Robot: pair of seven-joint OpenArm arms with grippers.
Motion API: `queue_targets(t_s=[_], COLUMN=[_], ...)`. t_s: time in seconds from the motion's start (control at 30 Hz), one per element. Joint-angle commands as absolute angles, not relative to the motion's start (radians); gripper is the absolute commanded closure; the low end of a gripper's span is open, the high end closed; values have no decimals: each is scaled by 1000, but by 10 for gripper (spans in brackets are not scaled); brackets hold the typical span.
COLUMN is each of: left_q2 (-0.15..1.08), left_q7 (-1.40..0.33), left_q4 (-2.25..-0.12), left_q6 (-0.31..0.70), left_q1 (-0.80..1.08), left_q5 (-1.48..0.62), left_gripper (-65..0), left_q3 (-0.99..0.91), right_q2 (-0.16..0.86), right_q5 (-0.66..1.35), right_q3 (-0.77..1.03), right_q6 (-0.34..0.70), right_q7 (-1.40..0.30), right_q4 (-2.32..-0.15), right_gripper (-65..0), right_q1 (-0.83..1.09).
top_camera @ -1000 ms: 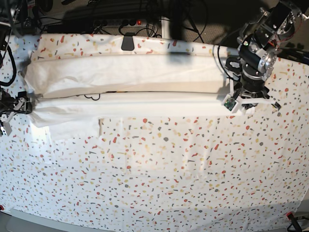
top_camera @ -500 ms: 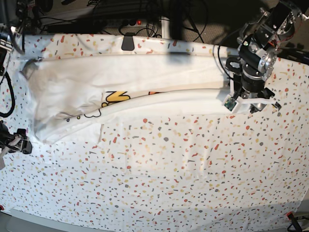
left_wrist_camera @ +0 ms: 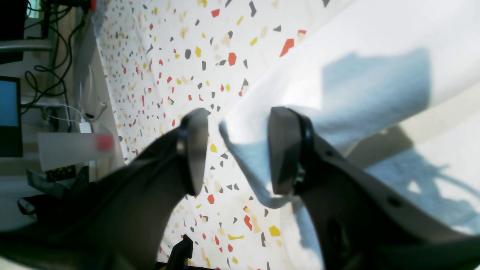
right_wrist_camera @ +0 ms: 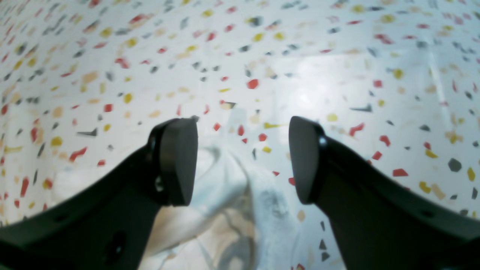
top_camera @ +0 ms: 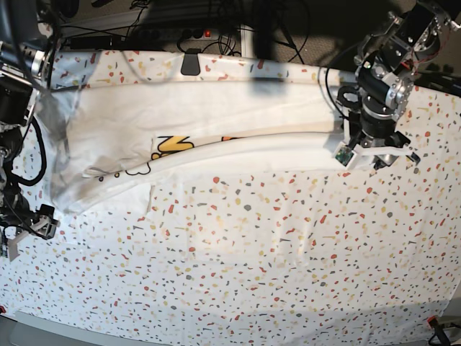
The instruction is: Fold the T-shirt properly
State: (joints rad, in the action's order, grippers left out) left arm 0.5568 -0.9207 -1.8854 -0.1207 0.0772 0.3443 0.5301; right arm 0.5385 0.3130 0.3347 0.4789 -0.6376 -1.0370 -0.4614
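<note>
The white T-shirt (top_camera: 216, 115) lies as a long band across the far half of the table, and its near fold gapes at the left over a yellow print (top_camera: 173, 144). My left gripper (top_camera: 373, 155) stands at the shirt's right end. In the left wrist view it (left_wrist_camera: 238, 150) is open, with a corner of the shirt (left_wrist_camera: 356, 75) lying loose between the fingers. My right gripper (top_camera: 29, 227) sits off the shirt's near left corner. In the right wrist view it (right_wrist_camera: 242, 161) is open above the table cover, with rumpled white cloth (right_wrist_camera: 225, 213) just below its fingers.
The speckled table cover (top_camera: 252, 252) spans the whole table. A black clip (top_camera: 190, 63) holds its far edge, and a red clamp (top_camera: 432, 321) sits at the near right corner. Cables and a power strip run behind the table. A monitor (left_wrist_camera: 9, 112) stands off the table's edge.
My left gripper has opened on the shirt's right end. The right gripper has moved off the left end toward the near edge. The near fold slid open at the left, uncovering the print.
</note>
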Motion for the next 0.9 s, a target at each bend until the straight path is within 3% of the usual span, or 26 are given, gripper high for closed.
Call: queue_targets(t_s=[0.0,0.33,0.53,0.63,0.87], left_q2=[568,568,568,568,568], left_q7=[-912,-912,-913,-912,-912], left_q4=[-1903,-1903,-1903,-1903,-1903], left_q6=[-132,-131,-131,-131,-132], left_q1=[66,66,66,64,64], left_q5=[366,366,366,366,366], left_gripper=[-262,-262,-262,-262,-262], left_q3=[523,523,523,523,523], right_q2=[545,452,473,504,538], right_q5=[313,149,163,192,221], right_q3=[340,340,331,264,-13], right_q6=[480,506,664,679,680], right_q7=[-609,-489,-649,-726,-692], right_q4=[-1024,-583,-607,-629,-629], right_gripper=[-381,-381,-380,-380,-259], right_q1=[-505,-688,-689,-689,-671])
